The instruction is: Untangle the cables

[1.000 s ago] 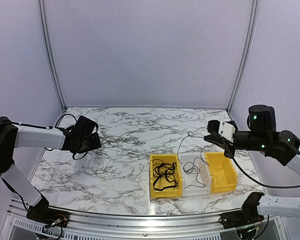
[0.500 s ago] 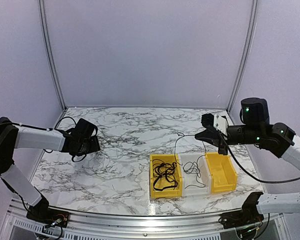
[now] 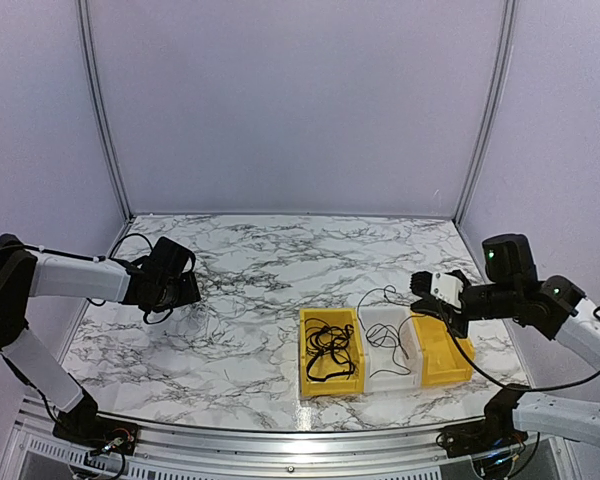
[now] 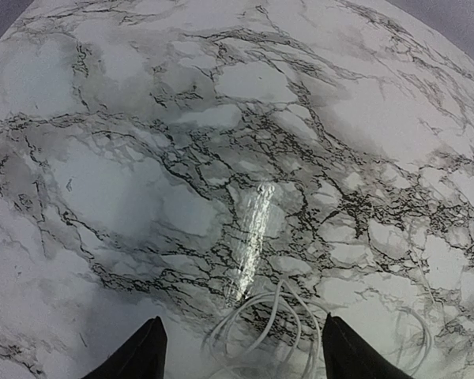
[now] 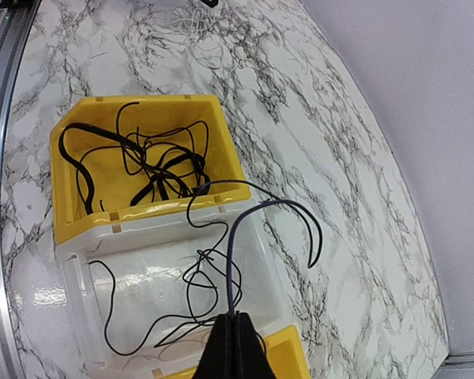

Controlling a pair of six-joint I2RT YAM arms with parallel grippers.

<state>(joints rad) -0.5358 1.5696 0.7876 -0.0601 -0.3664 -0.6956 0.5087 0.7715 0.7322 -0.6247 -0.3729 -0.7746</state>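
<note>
The right fingers (image 5: pixel 237 351) are pressed fully together on a thin black cable (image 5: pixel 231 260), which rises from their tips, arches over and hooks back down above the white bin (image 5: pixel 71 284). More thin black cord lies in loose loops on that bin's floor, one strand reaching up over the wall it shares with the neighbouring yellow bin (image 5: pixel 142 101); whether this is the same cable as the pinched one cannot be told. That yellow bin holds a tangle of black cables (image 5: pixel 154 170), some thicker than others. A second yellow bin (image 5: pixel 288 347) touches the white bin's other side, so the three stand in a row on the marble surface (image 5: pixel 284 118). Well apart from them, at the far left, the left fingers (image 3: pixel 185 290) stand wide apart and hold nothing, hanging low over the marble, with a thin white cable (image 4: pixel 265 320) lying in loose loops between and just ahead of their tips.
</note>
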